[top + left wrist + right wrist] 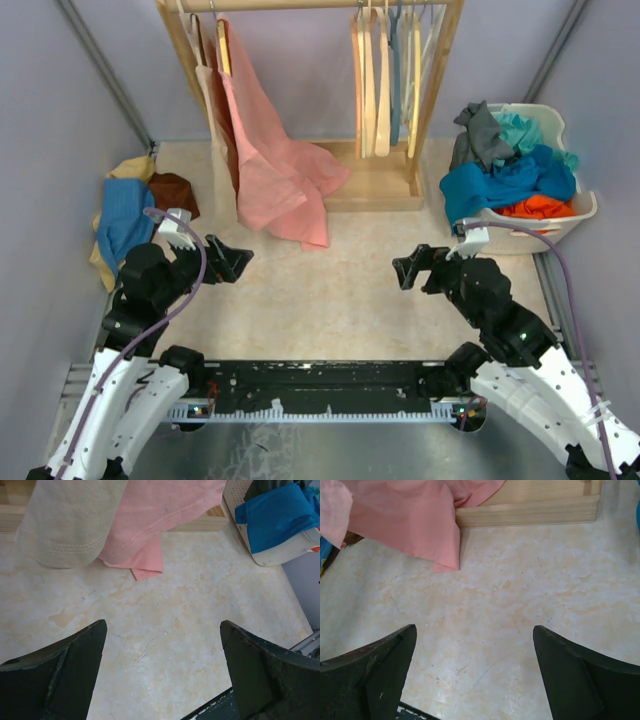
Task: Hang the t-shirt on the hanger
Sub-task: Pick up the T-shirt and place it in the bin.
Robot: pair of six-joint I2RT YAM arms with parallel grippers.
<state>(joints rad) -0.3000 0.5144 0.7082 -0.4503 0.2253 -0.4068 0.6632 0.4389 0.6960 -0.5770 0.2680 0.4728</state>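
On beige marbled tabletop, left gripper and right gripper both spread wide, gripping nothing; one teal-blue t-shirt draped over one white basket, right of one wooden rack.

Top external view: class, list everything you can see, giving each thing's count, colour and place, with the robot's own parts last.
clothes rack: one, light wood, far side of table
pink garment: one, hanging at the rail's left end, hem draped onto the table
cream garment: one, hanging left of the pink one
wooden hangers: several, cream to orange-tan, rail's right end
basket: one, white, far right
t-shirt: one, deep teal-blue, in the basket
other basket clothes: grey, turquoise, orange
cloth pile: blue, yellow, brown, far left
table: one, beige marbled
left end effector: black, open, over bare table
right end effector: black, open, over bare table
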